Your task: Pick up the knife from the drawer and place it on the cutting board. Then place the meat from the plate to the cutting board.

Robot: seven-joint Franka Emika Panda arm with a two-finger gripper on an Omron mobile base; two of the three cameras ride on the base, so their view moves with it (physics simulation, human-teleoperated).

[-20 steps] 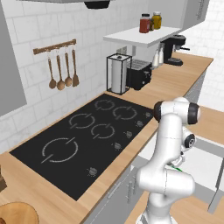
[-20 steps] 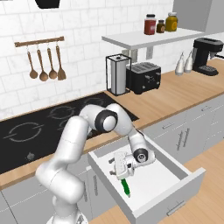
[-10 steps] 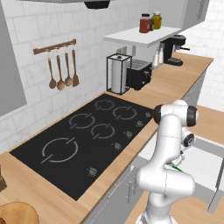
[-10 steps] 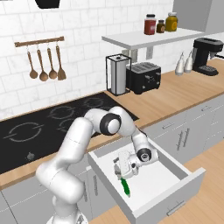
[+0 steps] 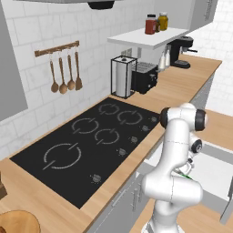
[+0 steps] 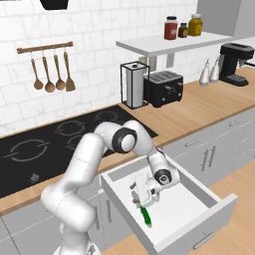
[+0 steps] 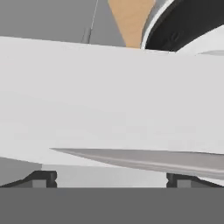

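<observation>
Hand view: knife (image 7: pixel 148 159) blade lies crosswise just above the tips; gripper (image 6: pixel 141 195) spread wide, empty, over the drawer (image 6: pixel 199 204).

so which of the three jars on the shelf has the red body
The leftmost jar on the white shelf, also the tallest. The middle jar is small and dark, and the right jar is yellow-orange.

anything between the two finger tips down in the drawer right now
Yes: in the hand view the knife blade lies across the gap between the open gripper finger tips, above the pale drawer floor.
</observation>
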